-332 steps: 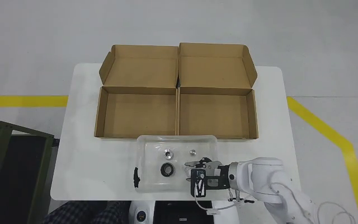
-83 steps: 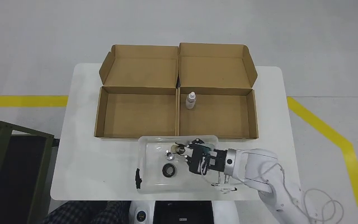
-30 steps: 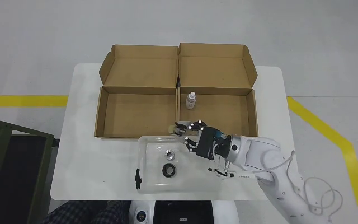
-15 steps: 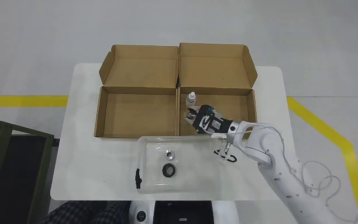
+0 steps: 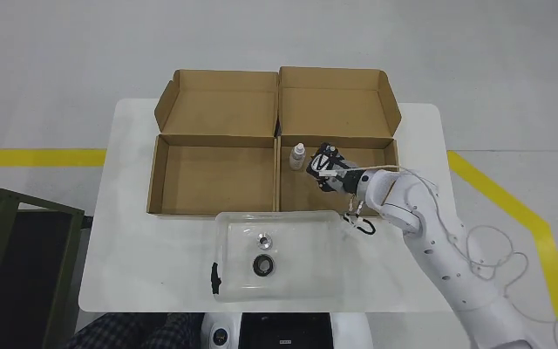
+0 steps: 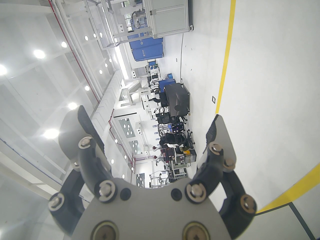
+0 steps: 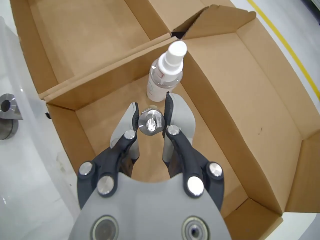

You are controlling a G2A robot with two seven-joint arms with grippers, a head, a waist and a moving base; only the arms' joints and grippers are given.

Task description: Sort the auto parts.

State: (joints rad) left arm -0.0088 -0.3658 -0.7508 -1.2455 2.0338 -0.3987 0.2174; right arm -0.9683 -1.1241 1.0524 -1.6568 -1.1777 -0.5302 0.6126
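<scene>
My right gripper (image 7: pixel 151 114) (image 5: pixel 319 162) hangs over the right cardboard box (image 5: pixel 380 188) (image 7: pixel 250 81), shut on a small round metal part (image 7: pixel 151 123). A white bottle (image 5: pixel 298 156) (image 7: pixel 167 72) stands upright in that box's far left corner, just beyond the gripper. The clear plastic tray (image 5: pixel 228 229) at the table's front holds a silver metal bushing (image 5: pixel 263 239) (image 7: pixel 7 116) and a black ring (image 5: pixel 261 265). My left gripper (image 6: pixel 150 123) is open and empty, pointed out at the room.
The left cardboard box (image 5: pixel 161 179) (image 7: pixel 80 26) sits against the right one, both with lids folded back. A black curved piece (image 5: pixel 212 277) lies by the tray's left edge. White table (image 5: pixel 131 236) surface is free on both sides of the tray.
My right gripper rose out of the tray with the metal part and moved back over the right box, toward the bottle. The bottle stands in the box, unlike in the earliest frame.
</scene>
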